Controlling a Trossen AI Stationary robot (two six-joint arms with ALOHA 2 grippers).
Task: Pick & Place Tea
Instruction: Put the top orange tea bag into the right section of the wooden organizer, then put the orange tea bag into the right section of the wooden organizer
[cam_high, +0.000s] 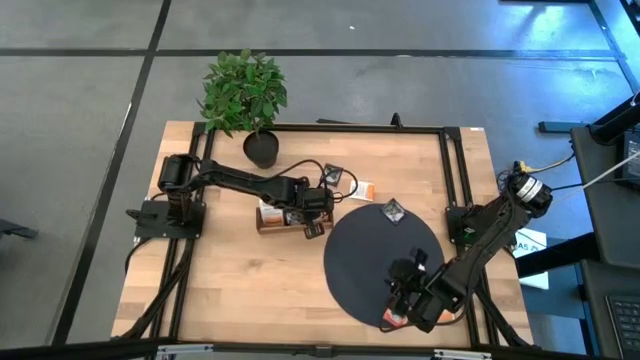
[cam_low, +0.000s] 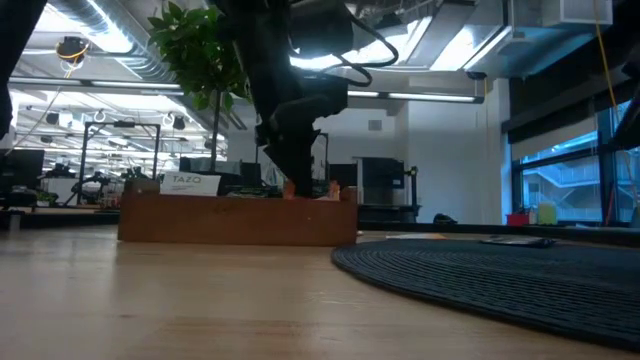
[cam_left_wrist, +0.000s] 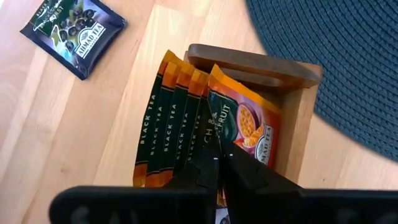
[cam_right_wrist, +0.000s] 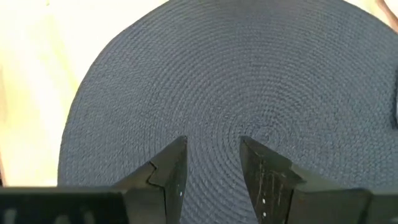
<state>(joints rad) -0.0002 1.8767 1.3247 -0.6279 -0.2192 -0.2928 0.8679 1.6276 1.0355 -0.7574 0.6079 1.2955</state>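
High view: I see left gripper (cam_high: 312, 226) over brown wooden tray (cam_high: 268, 218), right gripper (cam_high: 408, 283) above large black round woven mat (cam_high: 372, 262); one dark sachet (cam_high: 393, 210) on mat's far edge.

Low view: left arm reaches down into tray (cam_low: 230, 220).

Left wrist view: I read jaws pinched on orange passion-fruit sachet (cam_left_wrist: 249, 127), standing among black-tea sachets (cam_left_wrist: 165, 134) in tray's end compartment; dark sachet (cam_left_wrist: 73, 28) lies on table (cam_left_wrist: 43, 112).

Right wrist view: jaws part open, empty, above mat (cam_right_wrist: 249, 74).

one tray (cam_high: 268, 222), one mat (cam_high: 360, 255), one plant (cam_high: 245, 92)
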